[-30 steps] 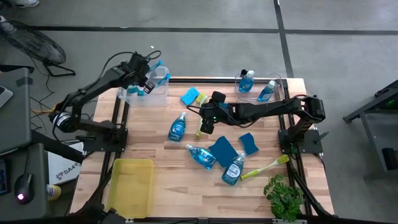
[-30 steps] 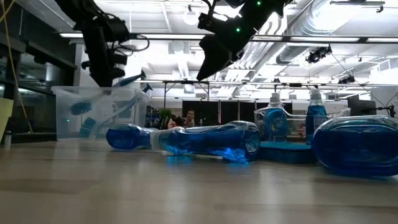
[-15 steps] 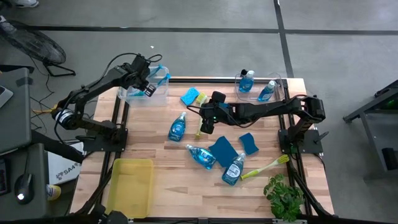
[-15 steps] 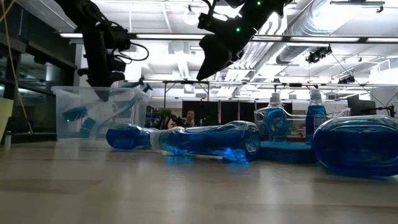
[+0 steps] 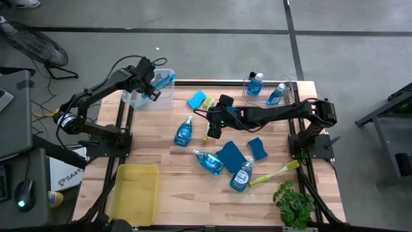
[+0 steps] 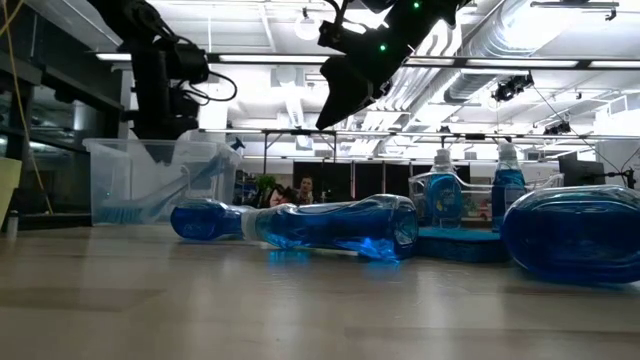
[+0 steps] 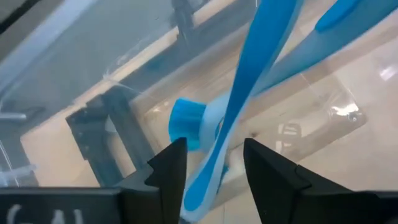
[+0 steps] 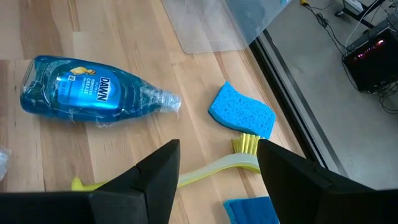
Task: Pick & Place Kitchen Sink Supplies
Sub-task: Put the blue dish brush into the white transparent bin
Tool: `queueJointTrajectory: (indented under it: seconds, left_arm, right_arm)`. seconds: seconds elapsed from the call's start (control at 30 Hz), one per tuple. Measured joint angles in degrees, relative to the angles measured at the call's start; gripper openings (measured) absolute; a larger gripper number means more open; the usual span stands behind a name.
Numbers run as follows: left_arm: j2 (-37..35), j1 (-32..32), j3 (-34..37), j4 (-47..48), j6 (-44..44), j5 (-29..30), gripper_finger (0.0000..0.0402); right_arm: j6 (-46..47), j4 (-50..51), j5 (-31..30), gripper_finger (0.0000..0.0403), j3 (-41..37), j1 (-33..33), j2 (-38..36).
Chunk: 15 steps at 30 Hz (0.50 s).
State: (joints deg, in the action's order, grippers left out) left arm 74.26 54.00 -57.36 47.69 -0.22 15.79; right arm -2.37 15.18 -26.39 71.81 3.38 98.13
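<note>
"DAWN" in white letters on the blue label of a dish soap bottle (image 8: 93, 93) lying on its side on the counter (image 8: 74, 149), just ahead of the right end effector (image 8: 217, 163), smaller label print unreadable, no other legible text

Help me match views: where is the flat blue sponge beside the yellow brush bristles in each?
High view: flat blue sponge, far table edge, between bins.
Low view: cannot pick it out.
Left wrist view: absent.
Right wrist view: ahead of right claw.
Landmark: yellow brush bristles alongside.
</note>
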Motion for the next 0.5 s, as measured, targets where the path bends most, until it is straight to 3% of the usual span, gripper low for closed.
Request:
queueJointTrajectory:
  seconds: [0.23, 0.5]
  left_arm:
    - [0.0, 0.0, 0.0, -8.5, 5.2, -9.8, 0.0162]
    - [0.0, 0.0, 0.0, -16.6, 11.0, -15.4, 0.0162]
  right_arm:
    - [0.0, 0.0, 0.0, 0.0209, 0.0, 0.0, 0.0]
    - [0.0, 0.0, 0.4, 0.0208, 0.0, 0.0, 0.0]
